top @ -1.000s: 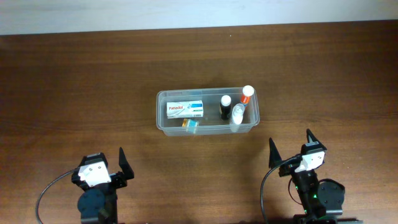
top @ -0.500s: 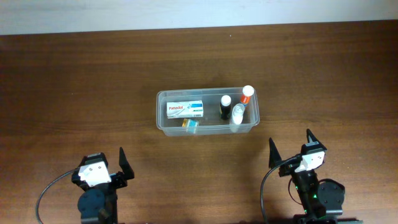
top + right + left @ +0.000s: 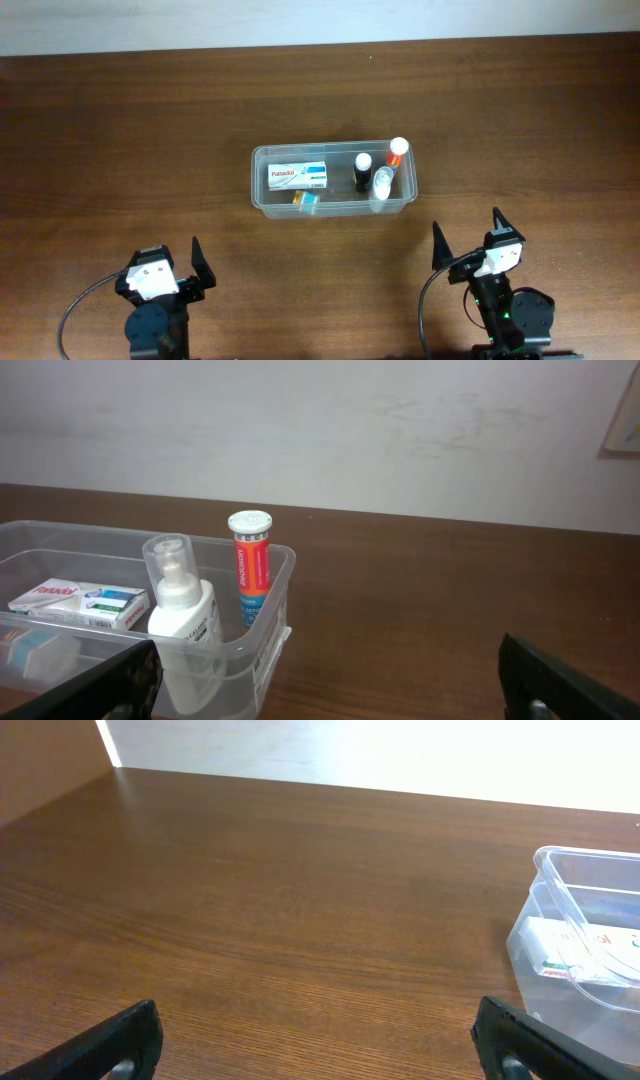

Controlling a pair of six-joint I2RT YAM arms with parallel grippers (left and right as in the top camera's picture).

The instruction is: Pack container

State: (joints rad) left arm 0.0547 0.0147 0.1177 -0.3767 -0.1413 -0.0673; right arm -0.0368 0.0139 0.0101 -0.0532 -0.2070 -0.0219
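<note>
The clear plastic container point(image 3: 262, 200) stands at the table's middle. It holds a white Panadol box point(image 3: 298, 176), a small orange and blue item point(image 3: 307, 200), a black bottle point(image 3: 362, 172), a white spray bottle with a clear cap and an orange tube with a white cap point(image 3: 397, 152). My left gripper point(image 3: 162, 268) is open and empty near the front edge, far left of the container. My right gripper point(image 3: 467, 240) is open and empty, just in front of the container's right end. The right wrist view shows the container point(image 3: 270, 620), spray bottle point(image 3: 180, 610) and orange tube point(image 3: 251, 565).
The brown wooden table point(image 3: 120, 140) runs to a white wall at the back. In the left wrist view the container's corner point(image 3: 545, 900) sits at the right edge, with the Panadol box point(image 3: 575, 945) seen through it.
</note>
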